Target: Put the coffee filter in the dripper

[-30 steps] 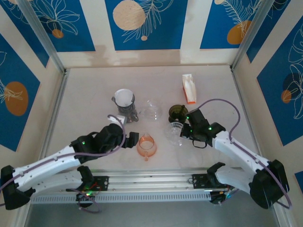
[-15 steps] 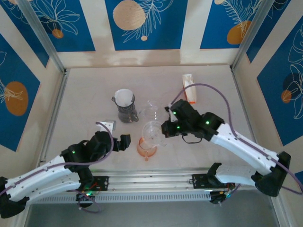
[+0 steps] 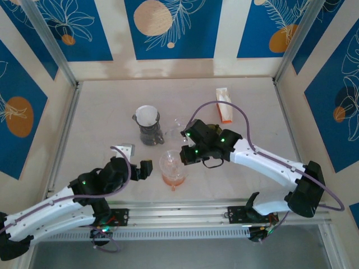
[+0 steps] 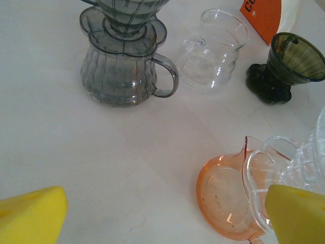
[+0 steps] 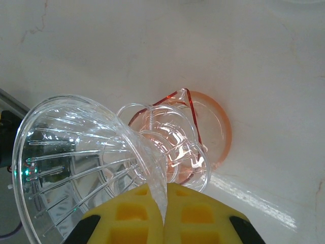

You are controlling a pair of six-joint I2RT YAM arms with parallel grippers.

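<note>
Nearest you, your left gripper (image 3: 146, 168) hangs with its jaws spread wide, holding nothing. Just beyond it, your right gripper (image 5: 165, 203) is clamped on the wall of the clear dripper (image 5: 76, 152), which tilts over the orange server (image 5: 216, 127). Farther back, the white coffee filter (image 3: 147, 115) sits in the grey dripper (image 4: 124, 20) atop the grey server (image 4: 119, 76). A clear glass server (image 4: 216, 48) stands beside that, and an orange-and-white box (image 3: 224, 105) lies farthest off.
</note>
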